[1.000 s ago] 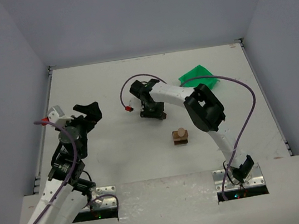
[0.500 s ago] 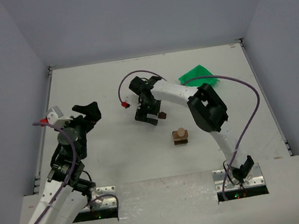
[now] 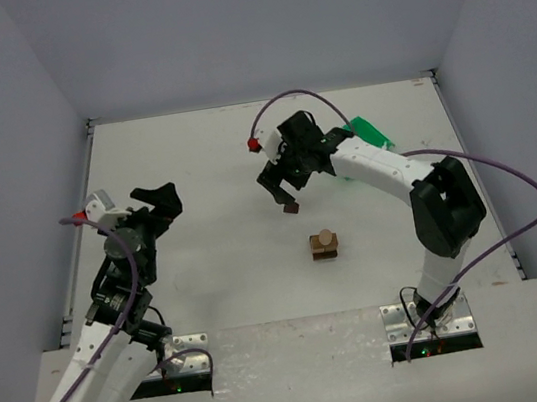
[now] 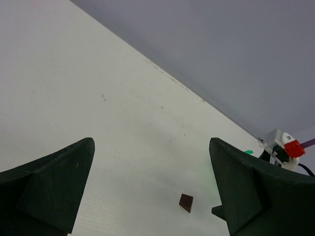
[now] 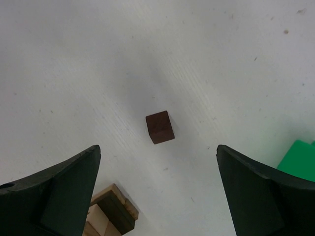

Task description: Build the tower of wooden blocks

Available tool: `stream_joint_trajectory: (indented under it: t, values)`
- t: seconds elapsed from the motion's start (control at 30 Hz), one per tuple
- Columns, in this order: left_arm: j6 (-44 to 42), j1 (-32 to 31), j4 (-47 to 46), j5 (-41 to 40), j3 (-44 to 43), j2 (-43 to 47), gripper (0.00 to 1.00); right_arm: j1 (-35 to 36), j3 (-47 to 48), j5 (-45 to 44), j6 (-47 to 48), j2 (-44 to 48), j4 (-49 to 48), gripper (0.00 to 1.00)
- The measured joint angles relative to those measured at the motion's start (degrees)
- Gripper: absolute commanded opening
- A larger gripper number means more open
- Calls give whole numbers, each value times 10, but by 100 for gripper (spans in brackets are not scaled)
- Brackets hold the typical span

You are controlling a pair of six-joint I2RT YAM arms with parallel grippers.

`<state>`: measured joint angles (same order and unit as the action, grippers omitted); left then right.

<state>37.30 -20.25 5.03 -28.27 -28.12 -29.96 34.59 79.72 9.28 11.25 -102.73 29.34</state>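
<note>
- Step in hand, as I judge it: a regrasp. The right tool (image 3: 282, 197) hangs above the dark brown cube (image 5: 160, 127), jaws wide apart and holding nothing.
- The cube lies alone on the table (image 3: 192, 162), near the wood block tower (image 3: 325, 244) but apart from it.
- The left tool (image 3: 158, 202) also gapes empty, well off to the side.
- Next move likely calls for descending squarely over the cube, closing on it, then centring it atop the tower's cylinder.
- A second earlier the right tool sat low at the cube, jaws narrower; it has since risen and swung back. The tower and left arm are unchanged.
</note>
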Motion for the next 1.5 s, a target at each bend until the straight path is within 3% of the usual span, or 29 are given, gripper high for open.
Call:
stream_joint_trajectory:
  t: [0.17,0.37,0.53,0.57,0.6,0.67,1.2,1.3,1.5]
  values:
    - [0,0,2,0,-1,-50,100,-16,-71,0,-13,-10,-30,99]
    - [8,0,44,-22,-41,-152,100,-15,-78,3,-16,-48,-65,96]
    - [11,0,68,-32,-62,-200,100,-15,-78,12,-16,-78,-75,80]
    - [11,0,71,-33,-64,-204,100,-16,-78,13,-16,-82,-76,67]
    - [12,0,73,-33,-65,-206,100,-16,-78,14,-16,-85,-77,62]
    - [11,0,75,-33,-65,-207,100,-18,-78,15,-12,-89,-81,57]
    - [9,0,75,-31,-68,-213,100,-26,-75,19,1,-107,-105,55]
    - [9,0,74,-30,-68,-215,100,-26,-75,19,3,-107,-105,48]
    - [7,0,72,-30,-68,-215,100,-26,-75,18,5,-107,-105,48]
